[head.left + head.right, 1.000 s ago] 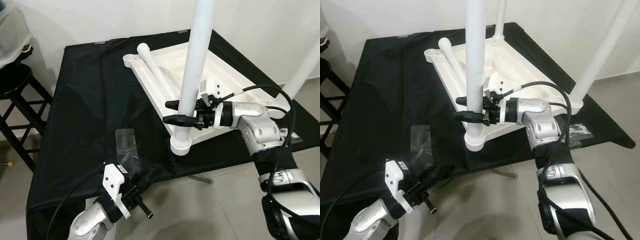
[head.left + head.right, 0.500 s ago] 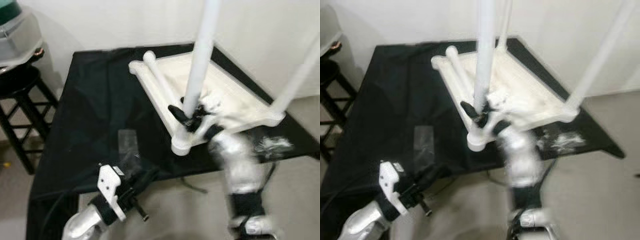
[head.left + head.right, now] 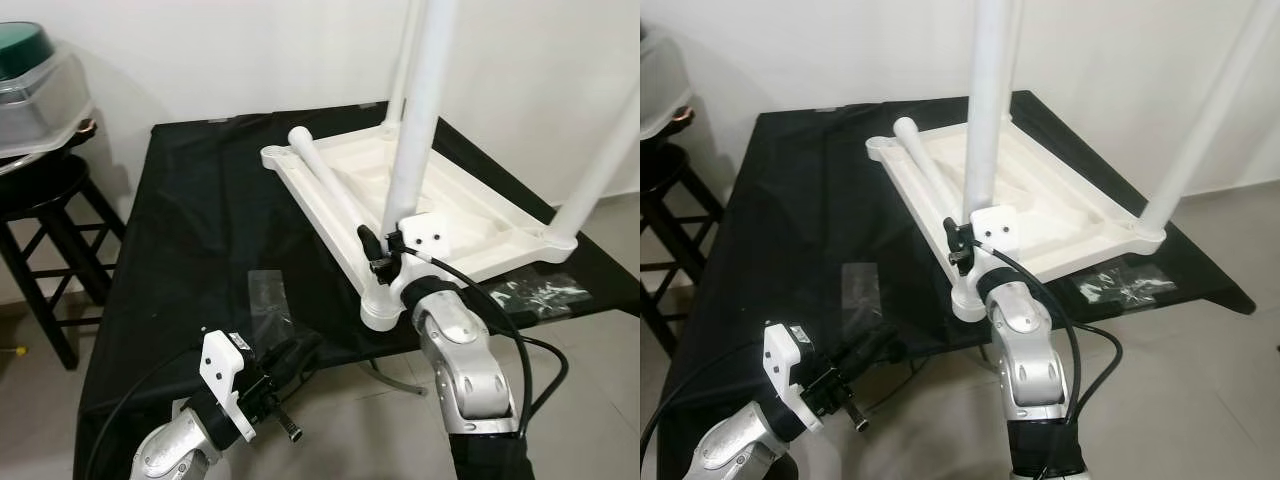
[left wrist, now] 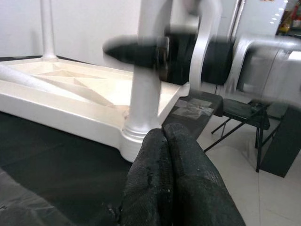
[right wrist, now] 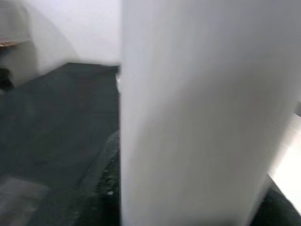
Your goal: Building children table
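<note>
One upright table leg [image 3: 418,140] stands vertical in the right claw [image 3: 376,250].

Smooth white plastic on the upturned table top [image 3: 470,205], with a soft sheen, and the same on the upright leg [image 3: 420,130] mid-frame. Under it, a matt black cloth [image 3: 200,230], lightly creased. Clear glossy plastic bags [image 3: 272,300] glint at lower centre. The arms [image 3: 465,350] look like brushed silver metal; the left fingers [image 4: 188,179] are rough, grainy black. At the left edge, a dark wooden stool [image 3: 60,220].
</note>
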`<state>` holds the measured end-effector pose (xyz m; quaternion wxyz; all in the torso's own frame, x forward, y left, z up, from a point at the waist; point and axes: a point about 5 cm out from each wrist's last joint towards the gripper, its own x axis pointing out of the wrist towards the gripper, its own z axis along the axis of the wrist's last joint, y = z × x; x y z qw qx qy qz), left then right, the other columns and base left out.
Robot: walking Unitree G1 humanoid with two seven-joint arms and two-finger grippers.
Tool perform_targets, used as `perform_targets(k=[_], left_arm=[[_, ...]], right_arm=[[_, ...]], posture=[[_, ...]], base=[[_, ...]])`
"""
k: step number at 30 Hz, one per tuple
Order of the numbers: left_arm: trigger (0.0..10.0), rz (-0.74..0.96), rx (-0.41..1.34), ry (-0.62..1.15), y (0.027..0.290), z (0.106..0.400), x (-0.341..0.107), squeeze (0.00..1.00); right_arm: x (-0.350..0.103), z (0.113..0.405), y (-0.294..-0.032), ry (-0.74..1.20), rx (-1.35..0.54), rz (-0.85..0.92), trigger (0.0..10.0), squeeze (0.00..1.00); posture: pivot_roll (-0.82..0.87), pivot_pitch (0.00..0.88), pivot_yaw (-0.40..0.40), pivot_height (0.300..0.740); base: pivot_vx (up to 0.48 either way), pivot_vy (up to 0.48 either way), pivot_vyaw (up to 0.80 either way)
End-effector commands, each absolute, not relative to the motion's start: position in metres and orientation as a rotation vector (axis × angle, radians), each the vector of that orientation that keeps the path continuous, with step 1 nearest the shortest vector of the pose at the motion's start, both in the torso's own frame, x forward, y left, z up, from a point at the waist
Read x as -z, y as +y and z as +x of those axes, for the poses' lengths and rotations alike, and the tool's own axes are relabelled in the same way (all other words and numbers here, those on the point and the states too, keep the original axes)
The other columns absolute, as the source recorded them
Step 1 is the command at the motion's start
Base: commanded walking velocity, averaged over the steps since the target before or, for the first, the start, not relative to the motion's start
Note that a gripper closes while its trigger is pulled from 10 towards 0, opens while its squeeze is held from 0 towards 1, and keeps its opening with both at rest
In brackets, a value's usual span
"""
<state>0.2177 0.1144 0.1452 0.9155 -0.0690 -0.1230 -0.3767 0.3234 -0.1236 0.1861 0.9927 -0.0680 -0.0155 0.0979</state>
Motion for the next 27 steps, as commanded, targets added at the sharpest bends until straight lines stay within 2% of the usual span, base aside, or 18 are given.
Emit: perform_targets(k=[1, 4, 6, 7, 8, 9, 10, 11, 12, 14, 18, 19, 27], left_arm=[[10.0, -0.145, 0.763, -0.219, 0.117, 0.217, -0.139, 0.0], [10.0, -0.146, 0.774, -0.216, 0.116, 0.217, -0.138, 0.0], [10.0, -0.147, 0.779, -0.214, 0.114, 0.217, -0.138, 0.0], [10.0, -0.147, 0.779, -0.214, 0.114, 0.217, -0.138, 0.0], [10.0, -0.147, 0.78, -0.214, 0.114, 0.217, -0.138, 0.0], [10.0, -0.148, 0.78, -0.214, 0.114, 0.217, -0.138, 0.0], [10.0, -0.149, 0.78, -0.215, 0.113, 0.218, -0.138, 0.0], [10.0, -0.149, 0.779, -0.215, 0.113, 0.218, -0.138, 0.0], [10.0, -0.149, 0.779, -0.215, 0.113, 0.218, -0.138, 0.0], [10.0, -0.149, 0.777, -0.216, 0.113, 0.217, -0.137, 0.0], [10.0, -0.148, 0.774, -0.215, 0.112, 0.217, -0.137, 0.0], [10.0, -0.148, 0.773, -0.214, 0.113, 0.216, -0.136, 0.0], [10.0, -0.149, 0.776, -0.209, 0.113, 0.214, -0.135, 0.0]], right_arm=[[-0.154, 0.321, -0.133, 0.129, -0.156, -0.143, 10.0, 1.0], [-0.168, 0.327, -0.134, 0.075, -0.199, -0.123, 10.0, 1.0], [-0.186, 0.335, -0.129, 0.006, -0.39, -0.103, 10.0, 1.0], [-0.186, 0.335, -0.129, 0.006, -0.39, -0.103, 10.0, 1.0], [-0.191, 0.336, -0.126, -0.012, -0.483, -0.098, 10.0, 1.0], [-0.199, 0.338, -0.124, -0.045, -0.572, -0.121, 10.0, 0.94], [-0.206, 0.338, -0.123, -0.076, -0.637, -0.153, 10.0, 0.94], [-0.211, 0.338, -0.122, -0.093, -0.72, -0.169, 10.0, 0.0], [-0.211, 0.338, -0.122, -0.093, -0.72, -0.169, 10.0, 0.0], [-0.217, 0.339, -0.122, -0.104, -0.857, -0.214, 10.0, 0.0], [-0.221, 0.345, -0.127, -0.08, -0.971, -0.274, 10.0, 0.0], [-0.225, 0.348, -0.129, -0.065, -1.05, -0.28, 10.0, 0.0], [-0.239, 0.36, -0.133, -0.074, -1.182, -0.248, 10.0, 0.0]], posture=[[-0.05, 0.185, 0.019, 0.74], [-0.05, 0.183, 0.022, 0.74], [-0.05, 0.181, 0.024, 0.74], [-0.05, 0.181, 0.024, 0.74], [-0.05, 0.18, 0.024, 0.74], [-0.05, 0.179, 0.023, 0.74], [-0.05, 0.179, 0.023, 0.74], [-0.05, 0.174, 0.02, 0.74], [-0.05, 0.174, 0.02, 0.74], [-0.04, 0.171, 0.022, 0.74], [-0.03, 0.17, 0.022, 0.74], [-0.04, 0.169, 0.021, 0.74], [-0.02, 0.168, 0.021, 0.74]], base=[[0.0, 0.0, 0.0], [0.0, 0.0, 0.0], [0.0, 0.0, 0.0], [0.0, 0.0, 0.0], [0.0, 0.0, 0.0], [0.0, 0.0, 0.0], [0.0, 0.0, 0.0], [0.0, 0.0, 0.0], [0.0, 0.0, 0.0], [0.0, 0.0, 0.0], [0.0, 0.0, 0.0], [0.0, 0.0, 0.0], [0.0, 0.0, 0.0]])
